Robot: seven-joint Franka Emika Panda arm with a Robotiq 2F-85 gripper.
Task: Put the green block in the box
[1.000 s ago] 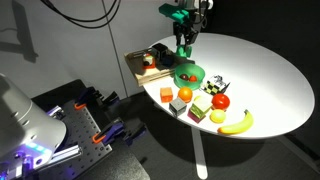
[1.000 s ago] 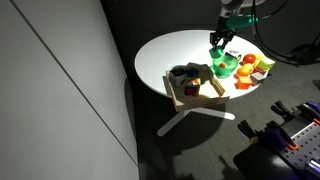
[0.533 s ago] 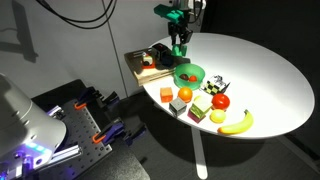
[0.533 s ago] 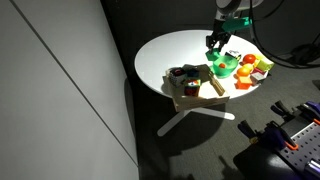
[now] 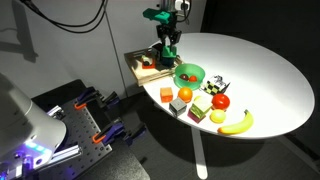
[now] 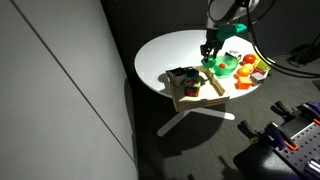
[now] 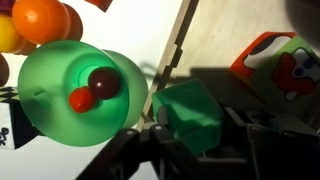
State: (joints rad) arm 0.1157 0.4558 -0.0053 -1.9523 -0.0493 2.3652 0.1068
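The gripper (image 7: 188, 140) has its fingers clamped on the green block (image 7: 190, 112), low in the middle of the wrist view. The block hangs just inside the wall of the box (image 7: 225, 35), with the green bowl (image 7: 60, 95) close on the left. If it's let go here, I reckon it could clip that wall and bounce out, or land on the orange toy (image 7: 275, 65) at upper right.
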